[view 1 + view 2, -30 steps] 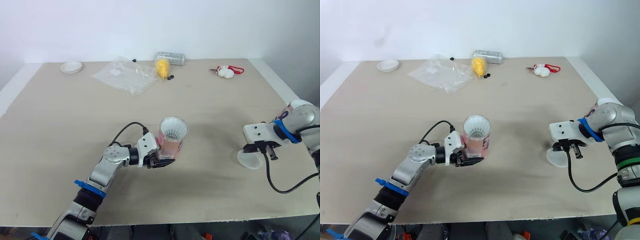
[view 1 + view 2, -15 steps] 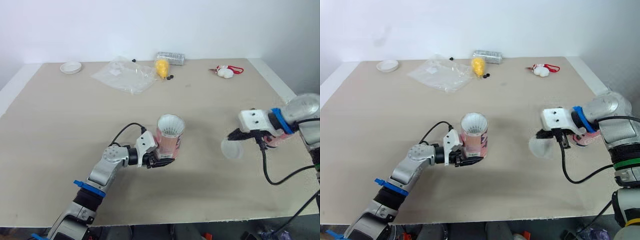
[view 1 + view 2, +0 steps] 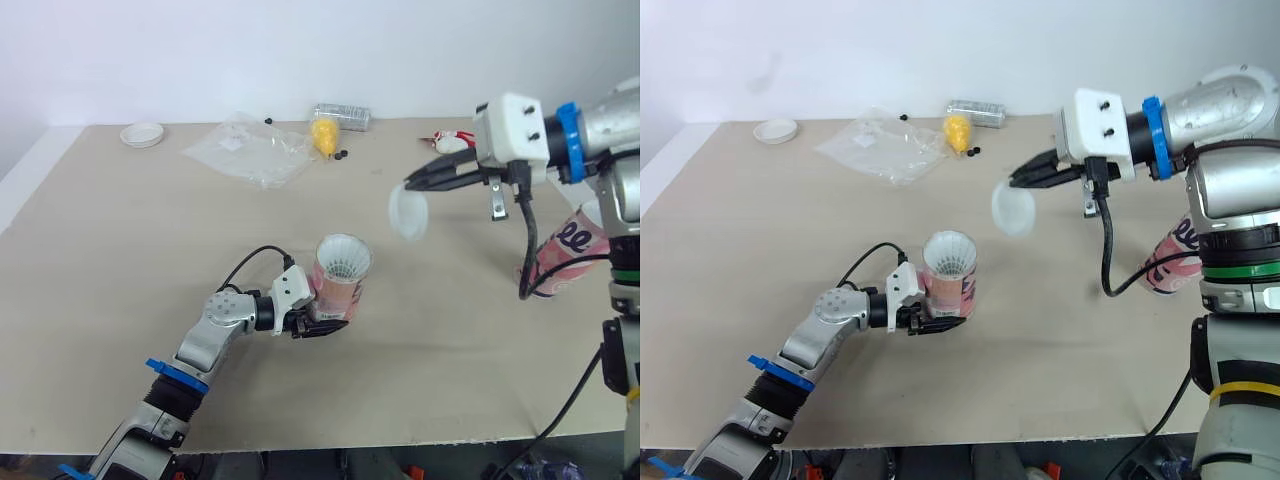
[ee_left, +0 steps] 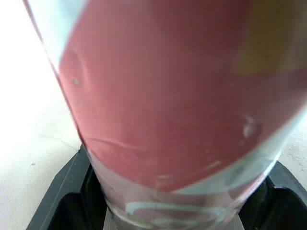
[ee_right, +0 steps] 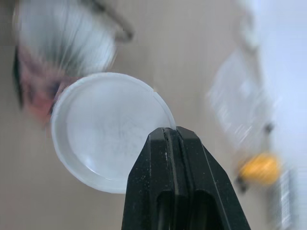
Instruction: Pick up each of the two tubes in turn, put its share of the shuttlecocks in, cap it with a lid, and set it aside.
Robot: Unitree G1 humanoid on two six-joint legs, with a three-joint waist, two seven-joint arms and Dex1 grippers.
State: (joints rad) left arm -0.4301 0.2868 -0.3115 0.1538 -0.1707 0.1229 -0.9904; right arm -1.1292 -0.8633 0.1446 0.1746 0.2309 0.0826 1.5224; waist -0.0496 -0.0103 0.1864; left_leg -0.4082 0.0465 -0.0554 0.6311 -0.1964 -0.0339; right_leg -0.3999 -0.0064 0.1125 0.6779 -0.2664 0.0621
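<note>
Held, left: your left gripper (image 3: 328, 322) is clamped low on the pink tube (image 3: 340, 288), which stands upright mid-table (image 3: 110, 250). White shuttlecocks (image 3: 345, 258) fill its open mouth.
Held, right: your right gripper (image 3: 410, 182) is raised above the table, fingers pressed together on the rim of a translucent lid (image 3: 407, 212).
Wrist views: the left wrist view gives you the tube wall close up, with a black finger (image 4: 72, 191) on either side. The right wrist view shows the lid face-on, with the feathers blurred beyond it.
Around: along the far edge lie a plastic bag (image 3: 250, 148), a yellow object (image 3: 323, 135), a clear container (image 3: 340, 115) and a white and red object (image 3: 455, 143).
In the way: the right arm's black cable (image 3: 525, 240) hangs across the second tube (image 3: 565, 250), at the right edge.
Count: two tubes; two lids, the second lid (image 3: 143, 133) at the far left corner.
</note>
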